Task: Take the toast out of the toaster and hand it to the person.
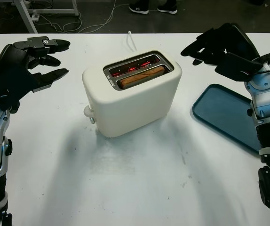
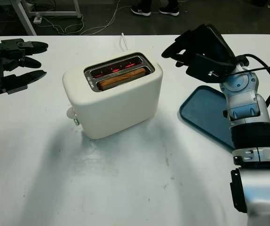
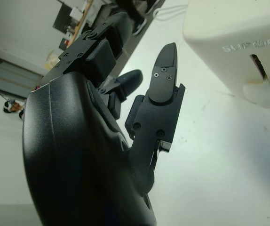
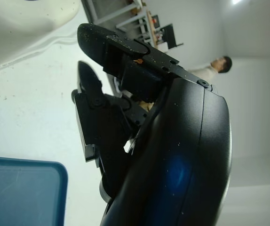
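Both arms come in at the bottom corners above the white table [image 1: 135, 188]. Left hand [image 1: 29, 66] is open, left of the toaster [image 1: 132, 96], holding nothing. Right hand [image 1: 219, 47] is open too, right of the toaster. 1 toast [image 1: 142, 76] sits in the front slot.

toaster [image 1: 135, 101]: smooth cream plastic, satin sheen; shiny metal slot rim
toast [image 1: 142, 76]: rough brown crust
tray [image 1: 226, 113]: matt blue plastic, at my 3 o'clock
tabletop [image 1: 125, 179]: white, scuffed
my left hand [image 3: 78, 155]: glossy black plastic shell
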Controlling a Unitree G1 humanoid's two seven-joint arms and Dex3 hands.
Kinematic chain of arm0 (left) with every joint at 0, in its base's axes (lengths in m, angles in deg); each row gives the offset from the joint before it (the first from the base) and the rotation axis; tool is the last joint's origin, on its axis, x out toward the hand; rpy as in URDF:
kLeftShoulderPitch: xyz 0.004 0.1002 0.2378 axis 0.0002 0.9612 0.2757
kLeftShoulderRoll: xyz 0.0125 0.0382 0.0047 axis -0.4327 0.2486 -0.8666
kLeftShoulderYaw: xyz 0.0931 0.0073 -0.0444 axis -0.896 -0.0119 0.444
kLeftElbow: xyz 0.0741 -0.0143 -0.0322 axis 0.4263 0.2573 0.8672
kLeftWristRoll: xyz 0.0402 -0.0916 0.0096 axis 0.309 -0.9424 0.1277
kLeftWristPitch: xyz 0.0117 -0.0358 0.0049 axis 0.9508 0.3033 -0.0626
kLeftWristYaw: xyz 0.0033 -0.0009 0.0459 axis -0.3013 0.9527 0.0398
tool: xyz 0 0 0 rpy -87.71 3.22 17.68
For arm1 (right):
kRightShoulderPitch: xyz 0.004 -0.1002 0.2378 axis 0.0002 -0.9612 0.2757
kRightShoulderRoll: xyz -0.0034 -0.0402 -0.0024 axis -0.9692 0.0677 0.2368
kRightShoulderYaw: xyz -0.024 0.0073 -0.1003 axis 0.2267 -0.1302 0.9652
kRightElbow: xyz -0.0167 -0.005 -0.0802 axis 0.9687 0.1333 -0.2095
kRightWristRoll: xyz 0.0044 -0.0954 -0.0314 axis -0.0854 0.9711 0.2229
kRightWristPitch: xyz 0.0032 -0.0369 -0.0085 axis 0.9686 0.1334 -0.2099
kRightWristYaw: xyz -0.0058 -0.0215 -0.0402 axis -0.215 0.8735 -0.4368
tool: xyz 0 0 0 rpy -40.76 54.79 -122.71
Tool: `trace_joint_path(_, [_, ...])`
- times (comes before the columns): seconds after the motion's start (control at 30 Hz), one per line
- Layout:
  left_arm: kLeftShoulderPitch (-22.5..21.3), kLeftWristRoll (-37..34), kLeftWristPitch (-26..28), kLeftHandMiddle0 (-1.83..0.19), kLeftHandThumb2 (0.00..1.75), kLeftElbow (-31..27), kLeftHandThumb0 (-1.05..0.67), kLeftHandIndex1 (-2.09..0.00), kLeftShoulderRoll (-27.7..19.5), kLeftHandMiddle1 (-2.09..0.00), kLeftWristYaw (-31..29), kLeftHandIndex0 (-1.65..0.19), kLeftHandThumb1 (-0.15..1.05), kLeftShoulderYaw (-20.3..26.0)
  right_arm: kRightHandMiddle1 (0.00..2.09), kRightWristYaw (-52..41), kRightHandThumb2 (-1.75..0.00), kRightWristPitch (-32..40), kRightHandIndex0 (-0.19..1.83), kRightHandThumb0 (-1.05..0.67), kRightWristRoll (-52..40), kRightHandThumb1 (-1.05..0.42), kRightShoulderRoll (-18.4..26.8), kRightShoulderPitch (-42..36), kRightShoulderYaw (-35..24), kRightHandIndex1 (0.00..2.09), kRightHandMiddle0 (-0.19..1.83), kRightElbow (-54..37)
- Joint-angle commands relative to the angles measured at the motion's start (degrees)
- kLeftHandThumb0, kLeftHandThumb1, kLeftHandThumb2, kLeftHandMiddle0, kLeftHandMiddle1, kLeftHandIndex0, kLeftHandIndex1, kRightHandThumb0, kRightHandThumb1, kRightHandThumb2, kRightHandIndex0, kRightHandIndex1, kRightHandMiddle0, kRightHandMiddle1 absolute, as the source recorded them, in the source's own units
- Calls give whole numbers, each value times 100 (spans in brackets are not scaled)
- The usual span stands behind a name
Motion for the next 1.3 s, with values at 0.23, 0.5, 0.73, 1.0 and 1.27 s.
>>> trace_joint_path(0.23, [94,-19,-105,-29,26,-44,-19,-19,2,-106,27,-63,83,43,3,116,0,-192,105,15,-67,-75,-40,-17,-24,73,120,51])
trace_joint_path(0.5, [94,5,-7,-29,26,-79,-20,-21,19,-106,59,-61,83,53,2,90,-1,-74,103,13,-73,-77,-43,-28,-34,76,119,-5])
trace_joint_path(0.73, [88,-48,-72,-29,26,-32,-20,-23,39,-106,35,-61,82,78,2,84,-1,-93,103,12,-63,-79,-35,-23,-27,75,119,12])
trace_joint_path(1.0, [64,9,-20,-29,26,-47,-19,-25,-19,-105,11,-59,83,37,2,96,0,1,103,9,27,-79,-7,-19,6,74,119,-74])
trace_joint_path(1.27, [45,-16,-137,-30,26,28,-19,-27,-1,-105,4,-59,83,35,2,77,0,9,103,8,0,-78,3,-8,-4,74,119,-59])
